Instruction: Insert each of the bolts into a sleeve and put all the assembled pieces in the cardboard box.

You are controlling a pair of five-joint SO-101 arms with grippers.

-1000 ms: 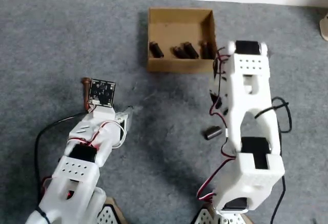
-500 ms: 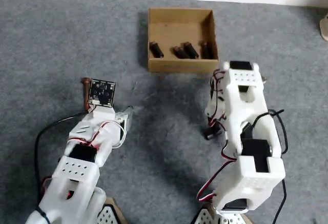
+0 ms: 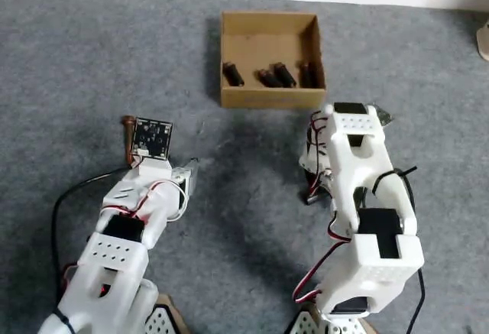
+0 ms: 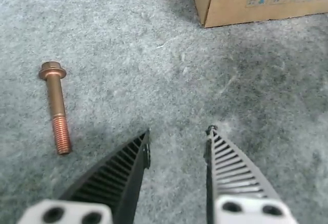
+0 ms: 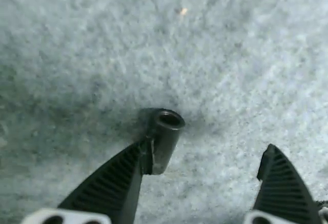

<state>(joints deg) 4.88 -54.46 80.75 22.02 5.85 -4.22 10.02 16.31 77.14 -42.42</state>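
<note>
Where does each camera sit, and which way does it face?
High view: fixed above, looking down on table, cardboard box, left arm, right arm.
Left wrist view: on that wrist, looking past the part-open left hand at the bolt and box.
Right wrist view: on that wrist, looking past the open right hand at a sleeve.
Shared: high and left wrist views both show bolt and box.

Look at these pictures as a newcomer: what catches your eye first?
A copper bolt lies alone on the grey carpet beside the left gripper. A black sleeve lies by one jaw of the open right gripper. Beyond both arms, the cardboard box holds dark assembled pieces.
</note>
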